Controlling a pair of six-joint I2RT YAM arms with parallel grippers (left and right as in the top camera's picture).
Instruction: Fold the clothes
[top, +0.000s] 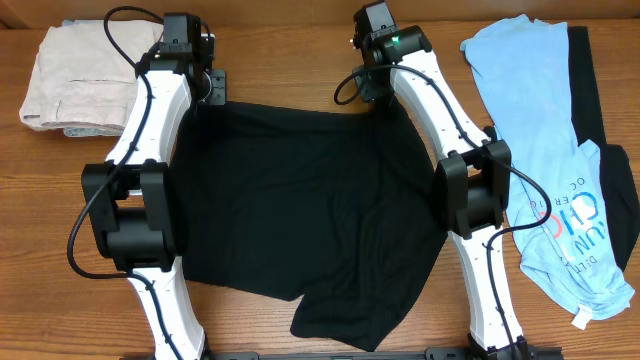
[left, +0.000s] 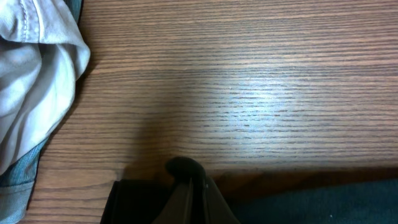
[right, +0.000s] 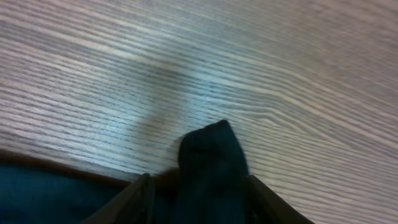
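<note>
left gripper (left: 186, 169) pinched together at black t-shirt (top: 300, 200) corner; right gripper (right: 199, 182) apart, shirt fold between.

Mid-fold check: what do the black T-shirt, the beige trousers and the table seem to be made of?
Black T-shirt: thin soft knit, likely cotton jersey, matte; it lies limp and rumpled. Beige trousers: thicker woven cloth, perhaps cotton twill; a stitched seam shows in the left wrist view. Table: wood or wood-look laminate, smooth, slightly glossy; grain lines and a glare patch.
</note>
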